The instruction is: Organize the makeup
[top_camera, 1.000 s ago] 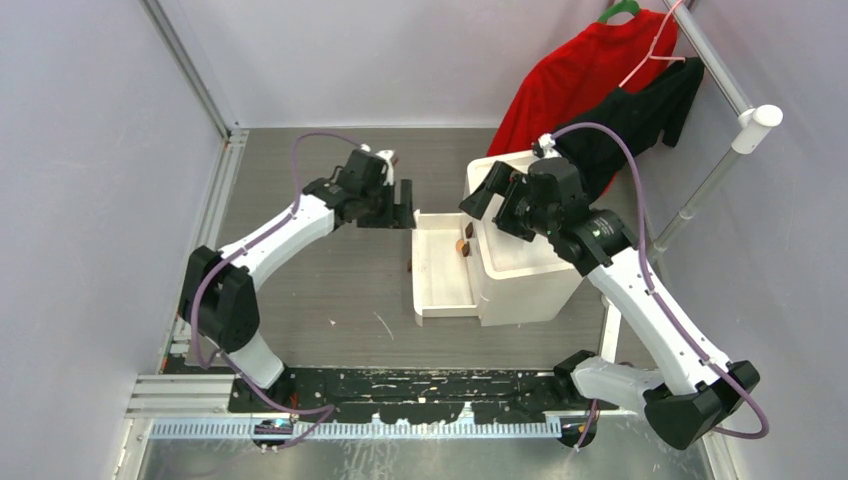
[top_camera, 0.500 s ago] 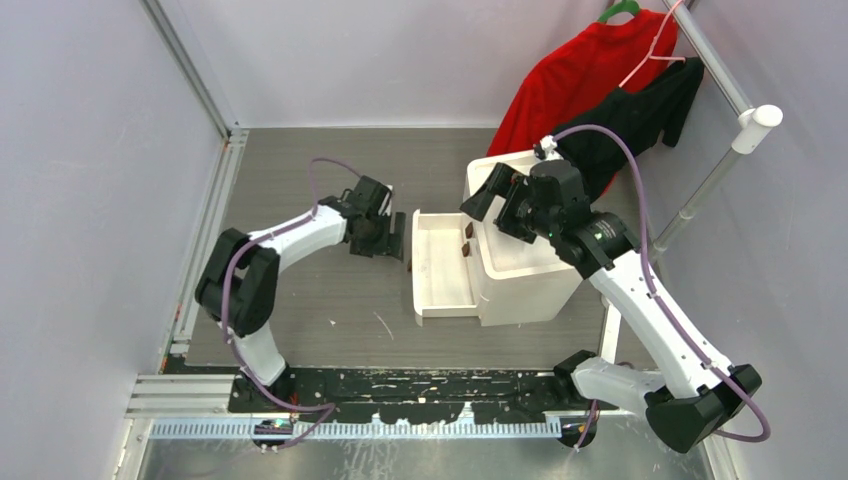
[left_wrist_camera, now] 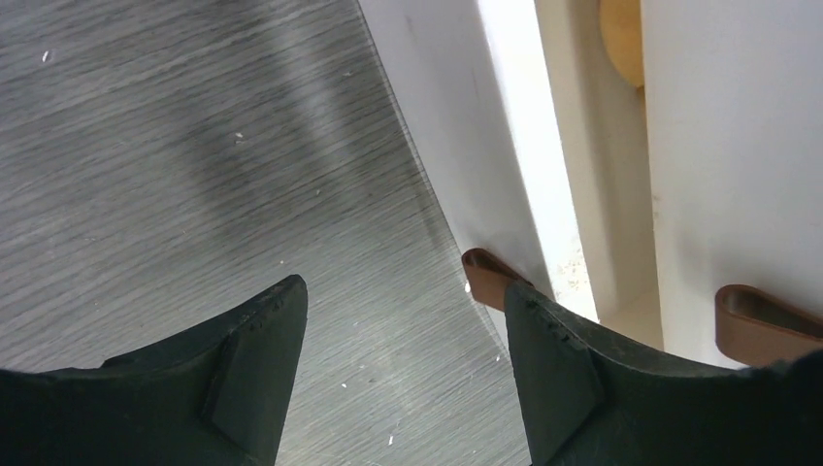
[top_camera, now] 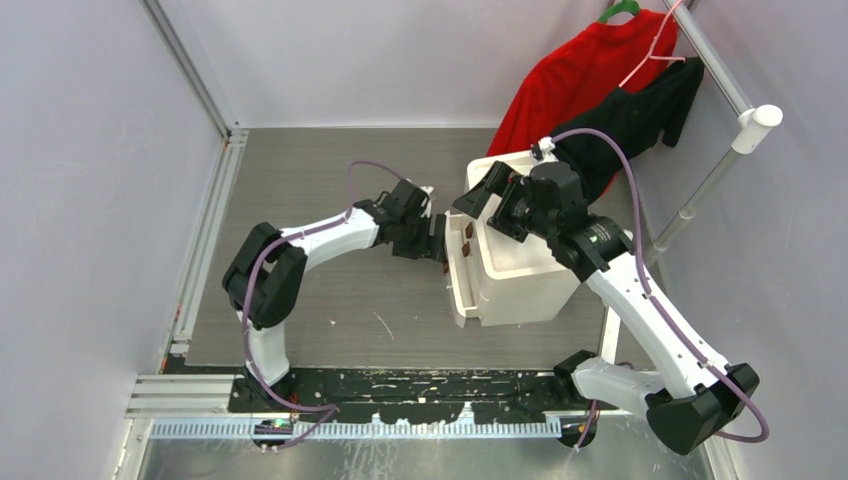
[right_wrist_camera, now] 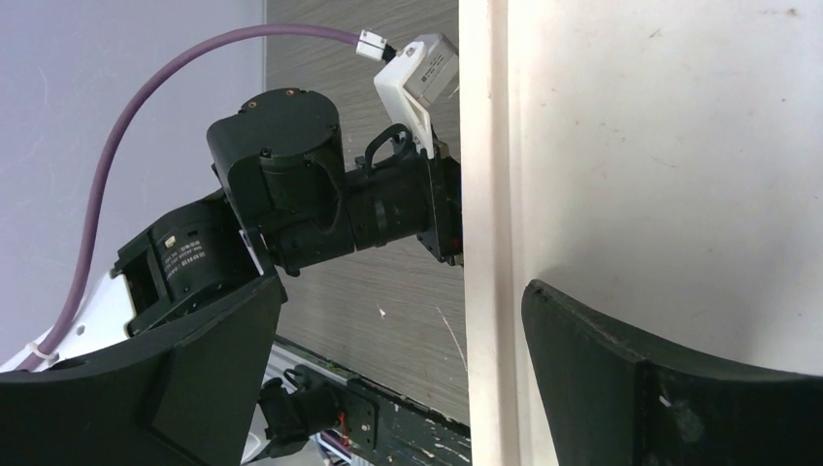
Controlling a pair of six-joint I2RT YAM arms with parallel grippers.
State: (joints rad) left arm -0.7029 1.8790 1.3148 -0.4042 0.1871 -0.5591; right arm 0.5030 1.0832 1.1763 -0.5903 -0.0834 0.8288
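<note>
The white drawer (top_camera: 461,285) of the white cabinet (top_camera: 525,270) stands out only a narrow gap. In the left wrist view an orange rounded piece of the makeup (left_wrist_camera: 622,39) shows inside that gap; the rest of the makeup is hidden. My left gripper (top_camera: 437,243) (left_wrist_camera: 406,291) is open against the drawer's front panel (left_wrist_camera: 456,146), its right finger next to the brown handle (left_wrist_camera: 488,278), nothing between its fingers. My right gripper (top_camera: 487,197) (right_wrist_camera: 403,286) hangs open over the cabinet's top left edge (right_wrist_camera: 485,243), holding nothing.
A second brown handle (left_wrist_camera: 767,325) sits on the cabinet front above the drawer. Red clothes (top_camera: 580,80) and black clothes (top_camera: 640,120) hang from a rail (top_camera: 715,70) behind the cabinet. Grey walls close in the left and back sides.
My left gripper has swung right against the drawer front, and the drawer has slid in from far out to a narrow gap. The right arm has barely moved.
</note>
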